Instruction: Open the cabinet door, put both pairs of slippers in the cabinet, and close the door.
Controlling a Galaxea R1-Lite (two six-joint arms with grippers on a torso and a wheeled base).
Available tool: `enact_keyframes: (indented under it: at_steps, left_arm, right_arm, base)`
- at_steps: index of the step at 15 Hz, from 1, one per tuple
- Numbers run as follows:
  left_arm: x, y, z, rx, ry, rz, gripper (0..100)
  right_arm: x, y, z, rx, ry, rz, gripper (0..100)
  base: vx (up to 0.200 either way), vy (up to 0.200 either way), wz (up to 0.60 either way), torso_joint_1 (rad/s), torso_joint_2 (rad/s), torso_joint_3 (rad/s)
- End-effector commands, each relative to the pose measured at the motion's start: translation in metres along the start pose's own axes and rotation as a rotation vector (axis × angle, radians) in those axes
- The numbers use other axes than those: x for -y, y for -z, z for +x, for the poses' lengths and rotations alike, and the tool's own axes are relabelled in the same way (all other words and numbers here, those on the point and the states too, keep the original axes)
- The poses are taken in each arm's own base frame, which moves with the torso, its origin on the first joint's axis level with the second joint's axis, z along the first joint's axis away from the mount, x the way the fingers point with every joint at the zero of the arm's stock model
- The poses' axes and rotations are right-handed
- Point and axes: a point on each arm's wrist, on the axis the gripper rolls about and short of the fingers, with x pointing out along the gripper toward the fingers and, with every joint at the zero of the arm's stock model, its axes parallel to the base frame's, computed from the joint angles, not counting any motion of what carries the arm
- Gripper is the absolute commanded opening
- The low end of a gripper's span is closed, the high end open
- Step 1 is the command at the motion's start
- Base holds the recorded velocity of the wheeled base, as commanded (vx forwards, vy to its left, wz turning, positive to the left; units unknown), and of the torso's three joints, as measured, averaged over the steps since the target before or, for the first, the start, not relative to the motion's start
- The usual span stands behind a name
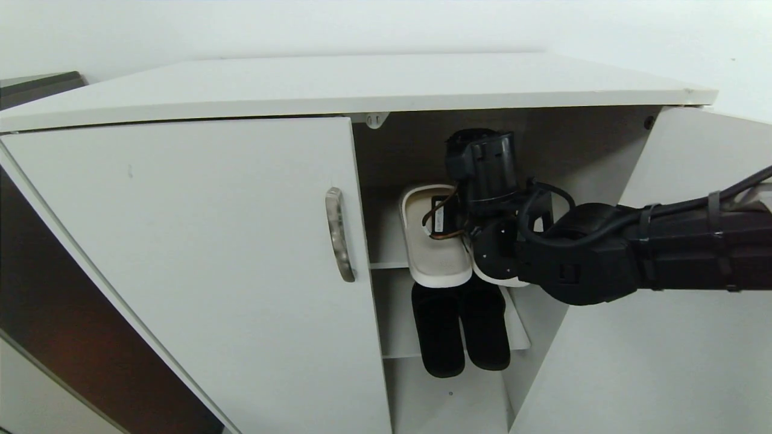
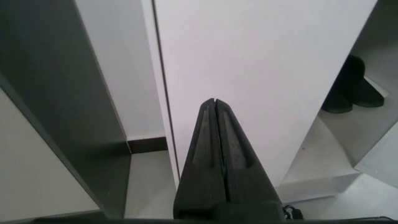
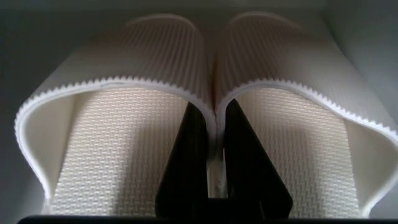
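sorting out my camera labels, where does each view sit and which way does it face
Head view: on the head, looking down into the cabinet; the right arm is inside at the white slippers.
Left wrist view: on the left wrist, facing the closed door; the left pincer shows, shut.
Right wrist view: on the right wrist, inside the cabinet; the right pincer grips the white slippers.
Shared: head and left wrist views both show the black slippers.

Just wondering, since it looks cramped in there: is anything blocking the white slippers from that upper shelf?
Nothing visible. The right door is open, the right gripper holds the white slippers at the upper shelf, and the black slippers lie one shelf lower.
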Motion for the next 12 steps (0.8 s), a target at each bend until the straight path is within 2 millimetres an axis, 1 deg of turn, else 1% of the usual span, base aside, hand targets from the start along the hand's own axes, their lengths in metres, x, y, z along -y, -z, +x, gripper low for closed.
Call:
enact_keyframes:
  at_steps: [1, 5, 12]
  left_arm:
    - [0.0, 0.0, 0.0, 0.001, -0.001, 0.0, 0]
    - [0.0, 0.0, 0.0, 0.001, -0.002, -0.002, 0]
    - [0.0, 0.0, 0.0, 0.001, -0.002, -0.002, 0]
  right_arm:
    - [-0.001, 0.003, 0.021, 0.002, 0.025, 0.005, 0]
    - [0.001, 0.003, 0.042, 0.017, 0.056, 0.003, 0]
    - [0.002, 0.002, 0.044, 0.019, 0.061, -0.003, 0]
  base:
    - [0.0, 0.0, 0.0, 0.0, 0.0, 0.0]
    - [0.0, 0.0, 0.0, 0.0, 0.0, 0.0]
    - [0.0, 0.0, 0.0, 0.0, 0.0, 0.0]
